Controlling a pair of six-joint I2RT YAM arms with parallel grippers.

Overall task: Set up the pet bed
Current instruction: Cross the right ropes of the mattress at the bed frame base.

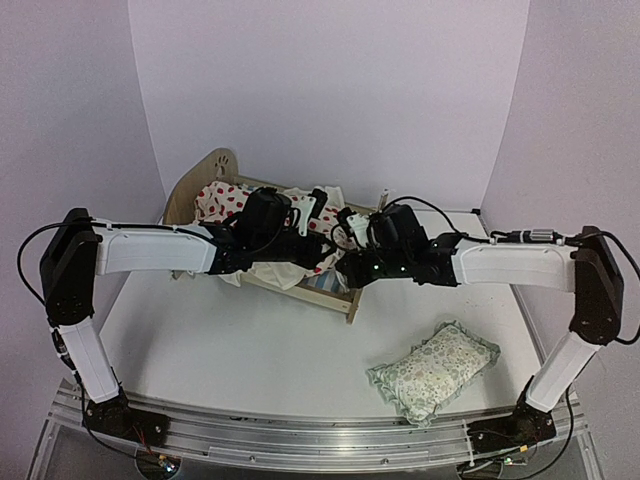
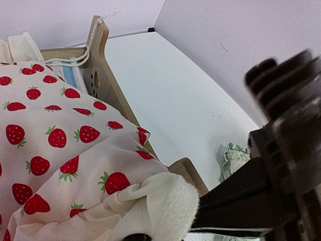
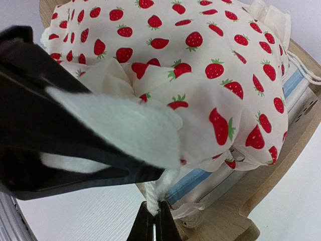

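The pet bed stands at the back centre, its arched headboard to the left; its wood rail shows in the left wrist view and the right wrist view. A cream strawberry-print cushion lies crumpled on it. My left gripper is over the bed's right end, shut on the cushion's white fleece corner. My right gripper is shut on a white cord that runs under the cushion by the blue-striped base; in the top view it sits close beside the left one.
A small green floral frilled pillow lies on the white table at the front right, apart from the bed; it also shows in the left wrist view. Lilac walls close in the back and sides.
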